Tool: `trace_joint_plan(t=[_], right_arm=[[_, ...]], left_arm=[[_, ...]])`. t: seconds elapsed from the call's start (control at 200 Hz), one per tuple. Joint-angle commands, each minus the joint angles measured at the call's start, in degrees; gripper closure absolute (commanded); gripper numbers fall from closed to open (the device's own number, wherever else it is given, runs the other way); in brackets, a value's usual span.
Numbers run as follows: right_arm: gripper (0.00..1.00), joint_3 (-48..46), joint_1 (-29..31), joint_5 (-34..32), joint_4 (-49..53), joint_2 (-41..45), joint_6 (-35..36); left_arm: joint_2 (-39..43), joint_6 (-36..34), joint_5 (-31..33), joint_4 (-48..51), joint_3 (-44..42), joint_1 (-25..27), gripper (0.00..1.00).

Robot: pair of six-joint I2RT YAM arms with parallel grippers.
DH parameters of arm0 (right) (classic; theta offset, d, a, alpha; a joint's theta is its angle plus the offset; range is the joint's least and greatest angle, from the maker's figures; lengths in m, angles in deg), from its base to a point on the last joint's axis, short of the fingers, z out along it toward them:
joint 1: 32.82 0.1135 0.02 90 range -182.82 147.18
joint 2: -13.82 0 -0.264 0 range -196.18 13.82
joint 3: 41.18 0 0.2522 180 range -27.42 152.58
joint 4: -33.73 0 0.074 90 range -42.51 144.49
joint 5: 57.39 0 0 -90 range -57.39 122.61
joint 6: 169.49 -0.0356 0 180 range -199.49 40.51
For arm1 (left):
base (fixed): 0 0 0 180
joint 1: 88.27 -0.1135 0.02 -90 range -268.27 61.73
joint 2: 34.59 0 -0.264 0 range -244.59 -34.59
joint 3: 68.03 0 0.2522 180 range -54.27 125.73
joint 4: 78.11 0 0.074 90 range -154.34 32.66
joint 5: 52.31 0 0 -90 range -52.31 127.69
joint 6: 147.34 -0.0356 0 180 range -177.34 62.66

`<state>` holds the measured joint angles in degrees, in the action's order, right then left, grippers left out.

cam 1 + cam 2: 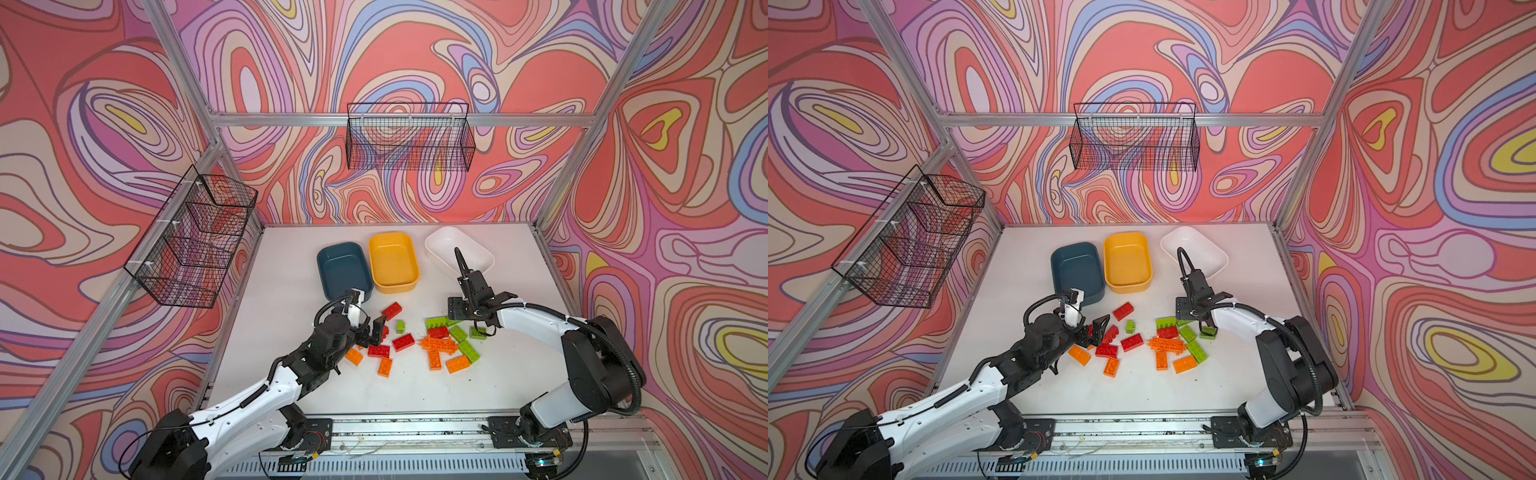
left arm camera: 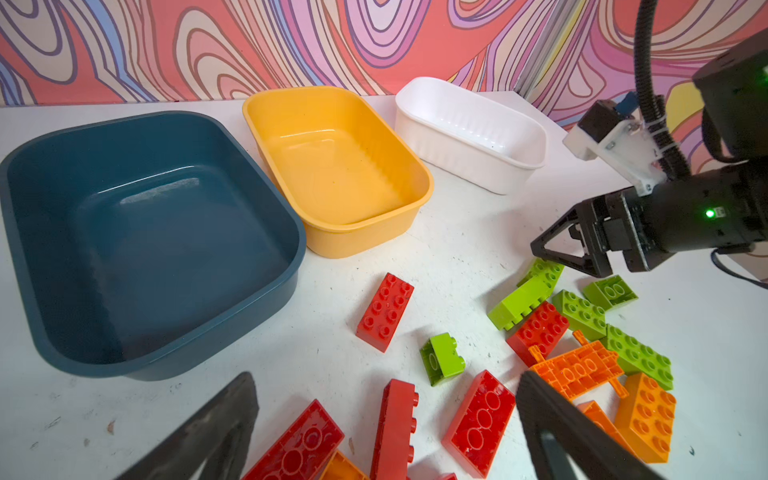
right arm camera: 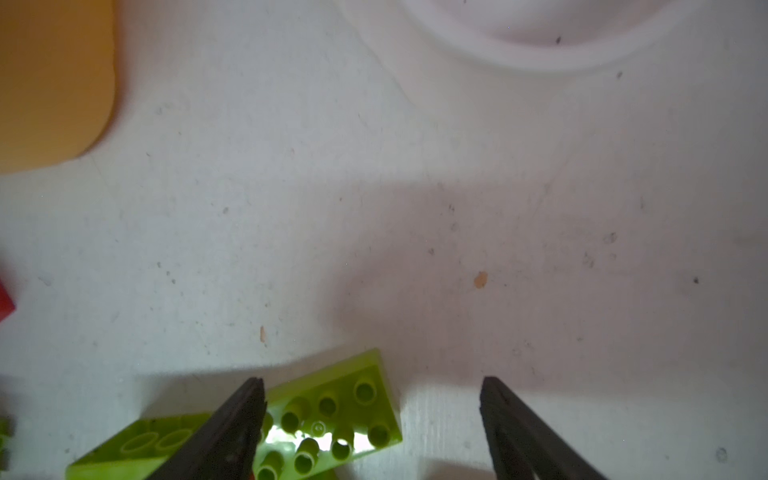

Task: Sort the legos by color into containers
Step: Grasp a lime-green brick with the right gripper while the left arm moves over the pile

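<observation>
on the white table [image 1: 415, 395], none of your red, orange and lime legos [image 1: 440, 345] lies in the teal tray [image 1: 343, 266], yellow tray [image 1: 392, 259] or white tray [image 1: 446, 245]; every brick is left to sort. your left gripper [image 1: 372, 332] hangs wide open over the red bricks [image 1: 403, 342]; your right gripper [image 3: 372, 382] straddles a lime brick [image 3: 332, 415], jaws apart, not gripping.

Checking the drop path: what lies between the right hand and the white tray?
Only bare, speckled table: the right wrist view shows nothing from the right hand, over a green brick, to the white tray.

left gripper [image 2: 386, 380] spread wide; right gripper [image 3: 372, 384] low, jaws seemingly apart.
</observation>
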<state>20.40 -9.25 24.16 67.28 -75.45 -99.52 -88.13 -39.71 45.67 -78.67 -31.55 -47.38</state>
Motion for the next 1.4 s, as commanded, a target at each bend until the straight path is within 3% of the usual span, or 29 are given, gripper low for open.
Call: trace_joint_plan(t=[0.0, 0.676, 1.027, 1.392], right_arm=[[0.15, -0.4, 0.2, 0.8, 0.4, -0.8, -1.2], [0.16, 0.6, 6.6, 1.6, 0.7, -4.8, -5.3], [0.50, 0.9, 6.8, 0.0, -0.3, -6.8, -8.2], [0.64, 5.4, 6.7, -2.4, 1.0, -5.5, -8.6]], left_arm=[[-0.6, 0.9, 0.6, 0.4, -0.2, 0.2, 0.00], [4.2, 0.8, 1.6, 2.1, -1.6, 0.4, 0.00], [4.3, 1.2, 0.8, 3.2, -1.2, 0.4, 0.00], [5.5, 1.0, 0.5, 4.8, -0.6, 0.4, 0.00]])
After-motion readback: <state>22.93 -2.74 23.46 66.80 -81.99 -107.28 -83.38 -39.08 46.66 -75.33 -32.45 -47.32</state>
